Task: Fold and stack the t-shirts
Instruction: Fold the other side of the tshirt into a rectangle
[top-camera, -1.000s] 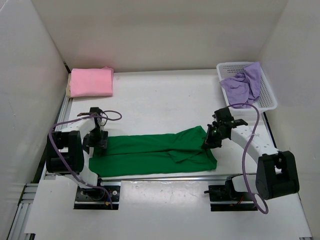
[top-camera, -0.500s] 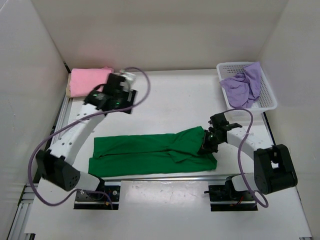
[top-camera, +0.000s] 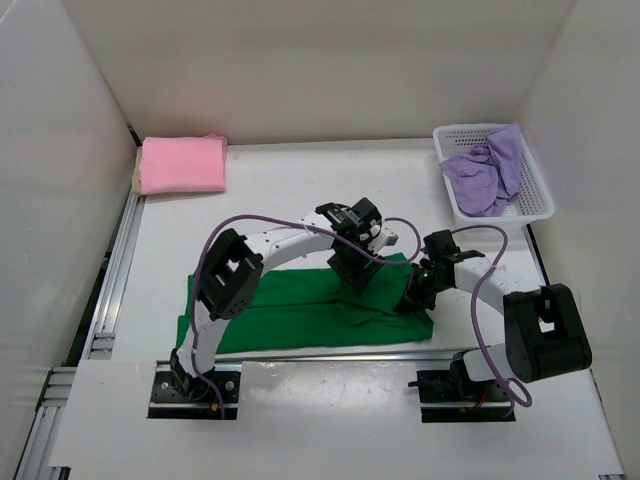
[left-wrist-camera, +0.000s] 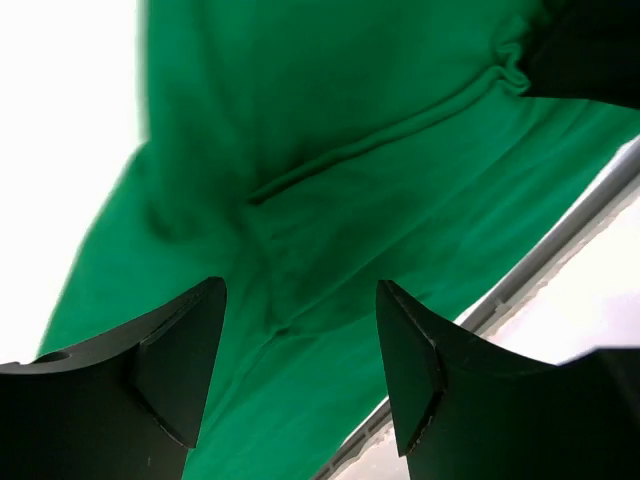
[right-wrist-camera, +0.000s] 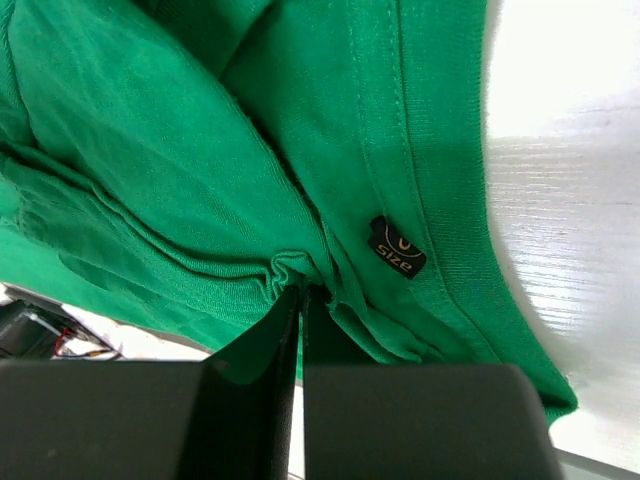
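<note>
Green t-shirt lies flat on the table, a long folded band along the near edge; right gripper clamped on a puckered pinch of its cloth at the right end, beside a small black size label; left gripper hovers over the band right of middle, jaws apart, holding nothing; fabric soft, matte, creased, stitched hem showing.

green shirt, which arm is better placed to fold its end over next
Right, probably. The right pincer is shut on a bunched fold of the green shirt near its size label; the left pincer hangs open above the cloth, gripping nothing.
</note>
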